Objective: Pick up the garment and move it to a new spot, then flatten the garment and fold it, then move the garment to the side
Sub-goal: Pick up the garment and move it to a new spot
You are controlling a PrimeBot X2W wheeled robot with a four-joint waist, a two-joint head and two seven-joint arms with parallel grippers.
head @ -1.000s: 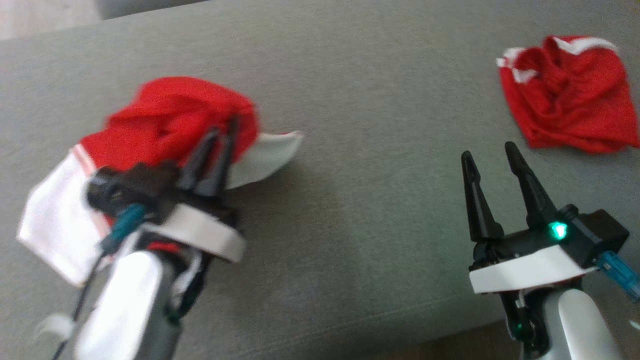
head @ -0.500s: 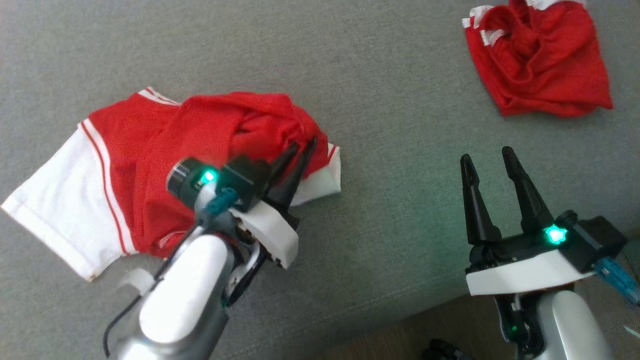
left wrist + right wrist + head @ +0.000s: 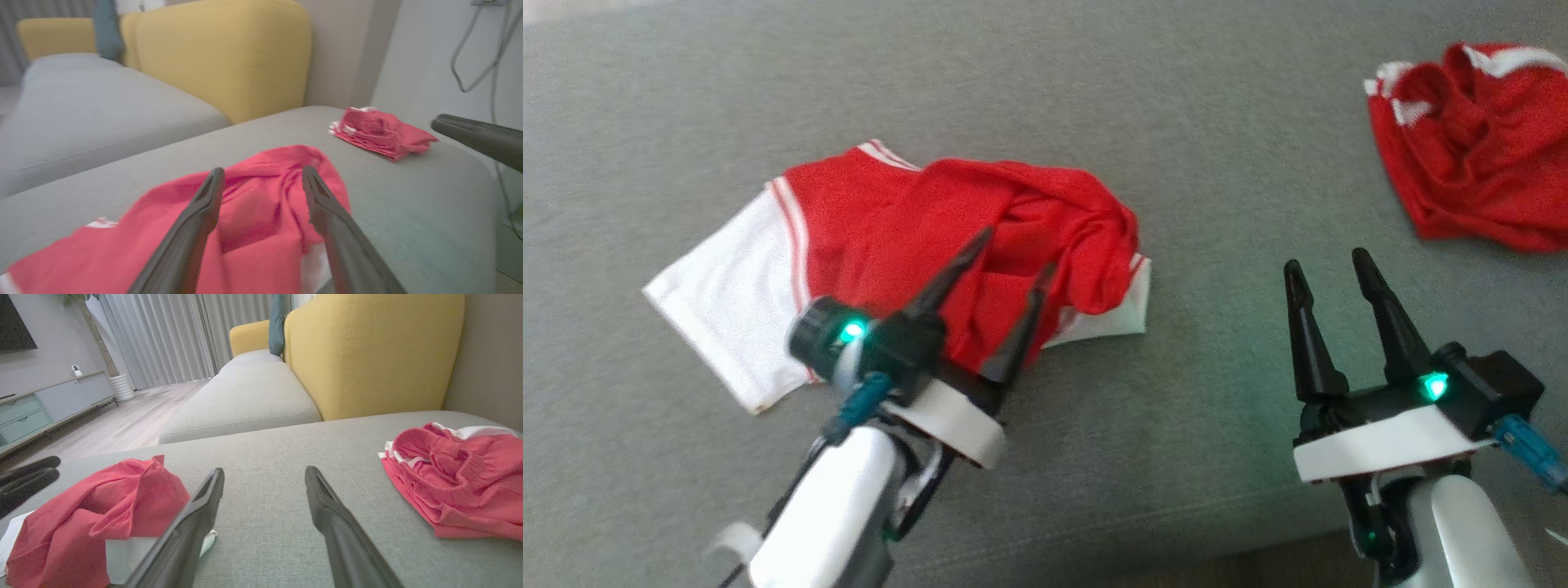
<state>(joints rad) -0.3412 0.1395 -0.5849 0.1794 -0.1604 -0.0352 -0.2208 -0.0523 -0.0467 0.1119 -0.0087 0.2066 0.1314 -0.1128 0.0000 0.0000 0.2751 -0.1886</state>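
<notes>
Handling: soft, light sports mesh by the look of the garment (image 3: 874, 229); no stiffness, likely to drape, stretch and drag its folds along when lifted; nothing fragile.
Lying: crumpled on the grey seat (image 3: 1094, 98); from its left end, a white sleeve (image 3: 719, 294) spread flat, then the red body, then a bunched ridge (image 3: 1086, 220), with a white corner (image 3: 1123, 310) poking out under the ridge.
Where to take hold: best judged at two well-apart edges, the sleeve's hem and the white corner; bunched ridge poor for a pinch, several layers likely caught at once.
Left gripper (image 3: 1018, 250): over the garment's near edge, fingers spread wide with nothing pinched between them; touching the cloth or just above it, cannot tell.
Right gripper (image 3: 1325, 260): well to the right of the garment, above bare upholstery, fingers parted, empty.
Second red bundle (image 3: 1478, 163): far to the right of the garment and farther back, well apart from it.
Surface: matte grey woven upholstery, padded; probably some give under pressure and enough grip to hold cloth during smoothing.
Room: beyond the garment a yellow backrest (image 3: 367, 355); farther off pale curtains (image 3: 163, 335), wood floor (image 3: 122, 412), low cabinet (image 3: 61, 396).
</notes>
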